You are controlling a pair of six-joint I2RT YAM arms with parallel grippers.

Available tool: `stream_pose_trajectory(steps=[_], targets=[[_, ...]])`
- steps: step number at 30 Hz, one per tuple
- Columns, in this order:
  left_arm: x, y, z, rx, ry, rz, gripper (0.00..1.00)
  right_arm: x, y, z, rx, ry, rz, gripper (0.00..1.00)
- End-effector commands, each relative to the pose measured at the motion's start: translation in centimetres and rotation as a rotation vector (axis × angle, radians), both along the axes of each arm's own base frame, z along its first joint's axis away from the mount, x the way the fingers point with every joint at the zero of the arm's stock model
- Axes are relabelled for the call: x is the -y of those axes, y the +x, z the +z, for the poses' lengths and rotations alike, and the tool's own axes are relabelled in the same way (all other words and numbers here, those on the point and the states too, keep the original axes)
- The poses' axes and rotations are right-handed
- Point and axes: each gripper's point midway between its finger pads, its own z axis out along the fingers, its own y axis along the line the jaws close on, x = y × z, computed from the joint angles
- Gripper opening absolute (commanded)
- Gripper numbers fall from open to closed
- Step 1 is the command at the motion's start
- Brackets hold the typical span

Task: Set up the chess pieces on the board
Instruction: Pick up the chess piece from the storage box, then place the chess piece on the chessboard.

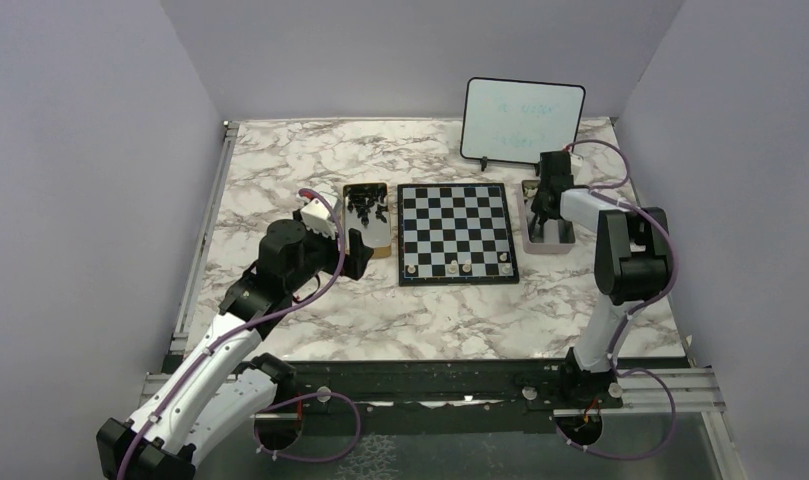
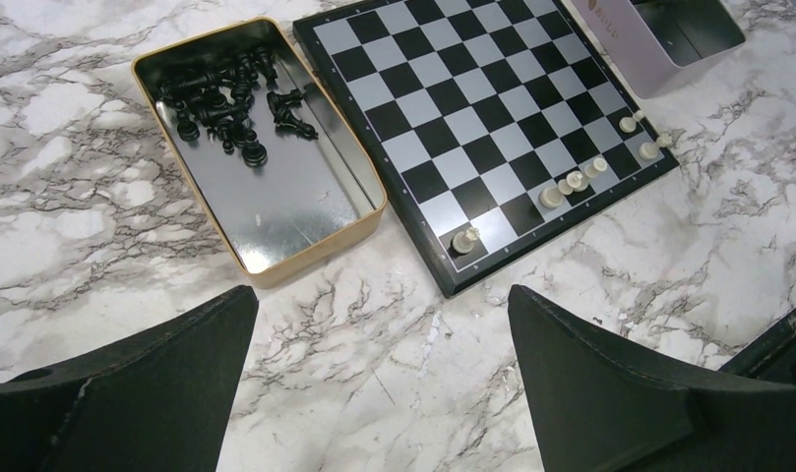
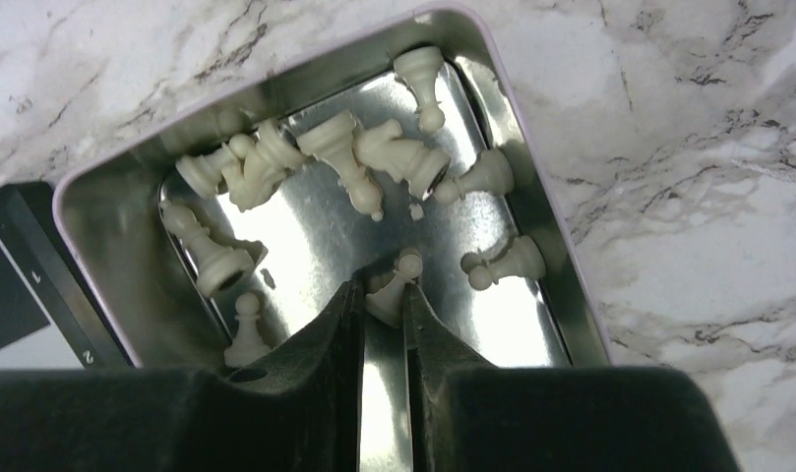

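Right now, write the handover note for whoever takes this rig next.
Left gripper: jaws open, empty, above the table by the board's near-left corner.
Right gripper: down in the pale tray, jaws shut on a white piece.
Done: a few white pieces stand along the board's near edge.
Left: the other white ones in that tray, and all black pieces, which lie in the gold tin.

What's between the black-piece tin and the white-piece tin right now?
The chessboard lies between the black-piece tin and the white-piece tin, clearest in the top external view.
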Motion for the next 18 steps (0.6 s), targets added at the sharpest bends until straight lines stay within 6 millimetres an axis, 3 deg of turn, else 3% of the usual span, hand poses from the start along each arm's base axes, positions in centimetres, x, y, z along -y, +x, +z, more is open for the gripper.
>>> stream_pose_trajectory(steps=[1,10,18], targets=[[0.6,0.1,0.2,0.016,-0.009,-0.029,0.98,-0.2,-1.0,2.0,0.016,0.007,0.049,0.19],[0.6,0.2,-0.3,-0.007,-0.002,-0.027,0.95,-1.4,-2.1,4.7,0.064,0.015,0.171,0.19],[1.5,0.3,-0.3,-0.076,-0.029,-0.037,0.90,-5.5,-3.4,9.8,0.202,-0.020,0.394,0.19]])
